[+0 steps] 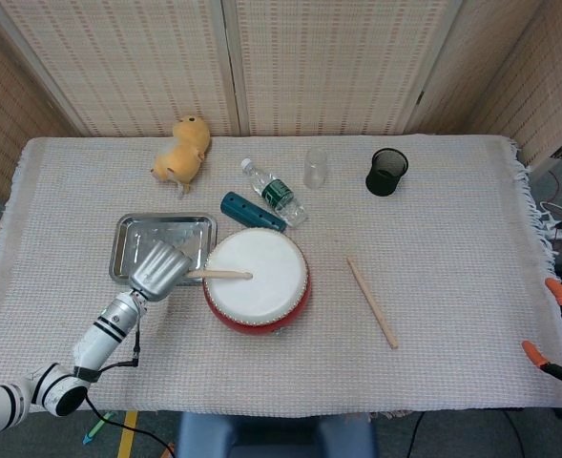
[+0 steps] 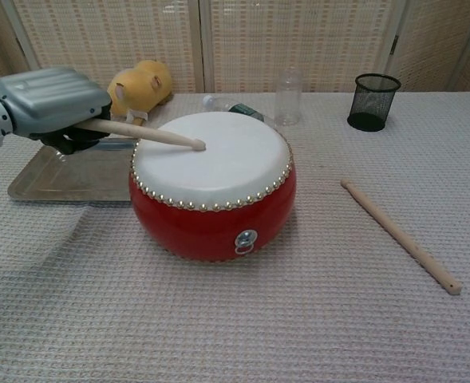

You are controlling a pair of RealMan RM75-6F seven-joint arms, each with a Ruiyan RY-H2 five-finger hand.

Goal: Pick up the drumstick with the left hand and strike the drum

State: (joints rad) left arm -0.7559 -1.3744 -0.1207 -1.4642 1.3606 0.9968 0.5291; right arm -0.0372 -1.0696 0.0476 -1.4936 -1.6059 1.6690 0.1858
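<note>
Cloth-covered table, drum, tray, spare drumstick, bottle

Wall: woven cane screen panels in pale frames behind the table.
Table: covered by a beige woven cloth.
Floor: grey, yellow line.
</note>
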